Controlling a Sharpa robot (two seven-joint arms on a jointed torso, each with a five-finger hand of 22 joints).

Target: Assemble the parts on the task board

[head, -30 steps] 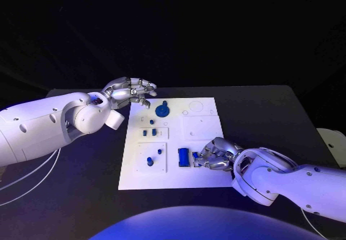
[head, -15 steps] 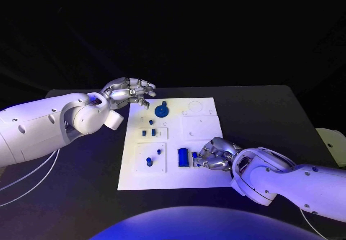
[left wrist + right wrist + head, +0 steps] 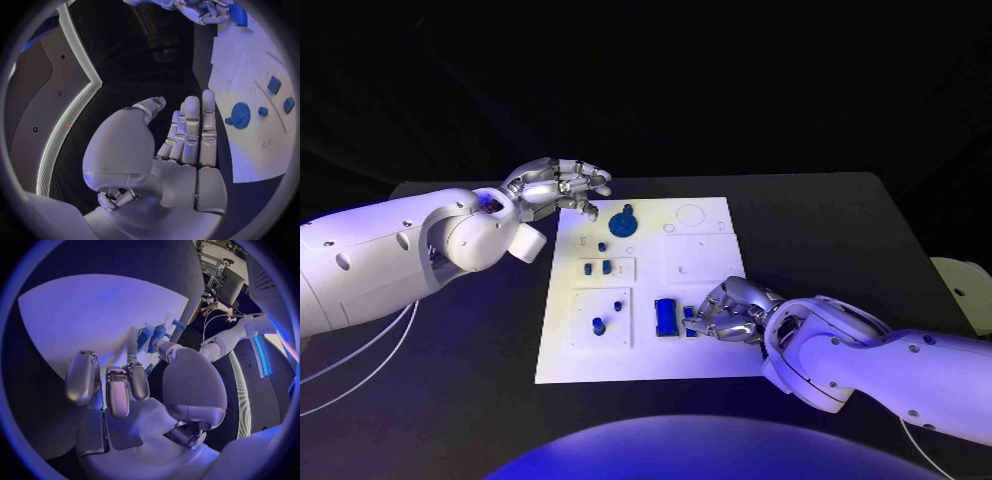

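On the black desk (image 3: 473,400) the white task board (image 3: 689,350) lies square in front of the robot, with small blue parts scattered over its left half: a blue gear (image 3: 623,222) near the far edge, small pegs below it, and a blue rectangular block (image 3: 666,317) toward the near edge. The right hand (image 3: 721,312) hovers well above the board near that block, fingers curled in around a small blue piece (image 3: 689,318); whether it truly grips it I cannot tell. The left hand (image 3: 560,186) hovers off the board's far left corner, fingers loosely bent, holding nothing. My guess is the step in hand is seating that piece next to the block. Next would call for a steady downward press, without nudging the block.
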